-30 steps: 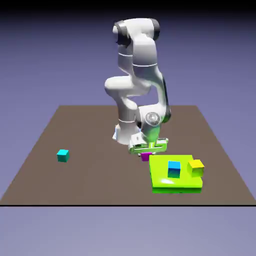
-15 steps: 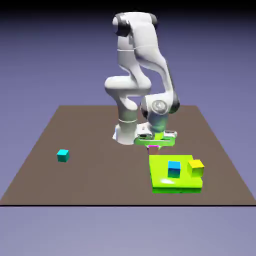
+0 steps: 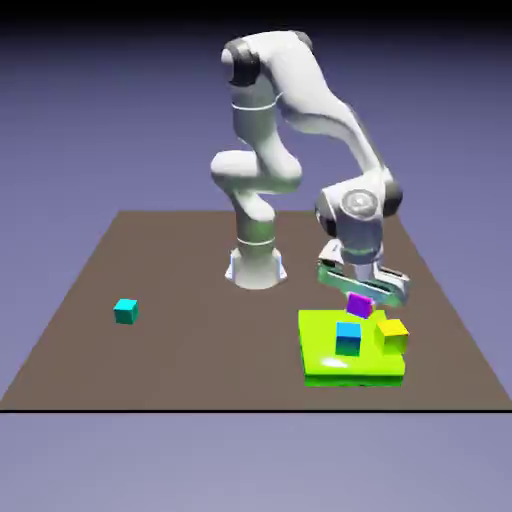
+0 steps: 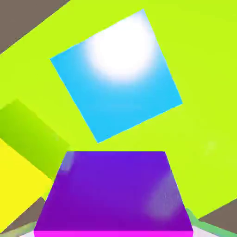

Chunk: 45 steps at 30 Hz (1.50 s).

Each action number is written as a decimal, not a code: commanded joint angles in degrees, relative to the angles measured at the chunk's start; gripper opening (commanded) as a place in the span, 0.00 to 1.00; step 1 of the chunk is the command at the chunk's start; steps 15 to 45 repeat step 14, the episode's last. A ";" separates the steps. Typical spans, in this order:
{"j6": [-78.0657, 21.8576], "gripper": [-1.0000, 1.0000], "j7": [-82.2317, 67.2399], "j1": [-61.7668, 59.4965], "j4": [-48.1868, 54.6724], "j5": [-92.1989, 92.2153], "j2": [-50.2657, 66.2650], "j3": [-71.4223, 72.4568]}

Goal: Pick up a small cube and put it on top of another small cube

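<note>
The small purple cube (image 3: 360,305) is pinched in my jaws, hanging just above the blue cube (image 3: 348,338), which sits on the lime-green slab (image 3: 330,365) beside a yellow cube (image 3: 392,334). I carry it tilted and off-square (it needs aligning first, I judge). A teal cube (image 3: 125,311) lies well apart on the worktop (image 3: 200,330).

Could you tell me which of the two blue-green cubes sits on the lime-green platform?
The blue cube under the gripper, beside the yellow cube. The teal cube sits alone on the table.
</note>
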 commanded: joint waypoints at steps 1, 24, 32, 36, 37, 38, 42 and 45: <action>-0.44 0.00 2.56 -1.12 1.56 0.03 0.74 1.33; 6.47 1.00 12.92 0.86 4.35 -4.24 9.87 1.32; 6.47 1.00 12.92 0.86 4.35 -4.24 9.87 1.32; 6.47 1.00 12.92 0.86 4.35 -4.24 9.87 1.32; 6.47 1.00 12.92 0.86 4.35 -4.24 9.87 1.32; 6.47 1.00 12.92 0.86 4.35 -4.24 9.87 1.32; 6.47 1.00 12.92 0.86 4.35 -4.24 9.87 1.32; 6.47 1.00 12.92 0.86 4.35 -4.24 9.87 1.32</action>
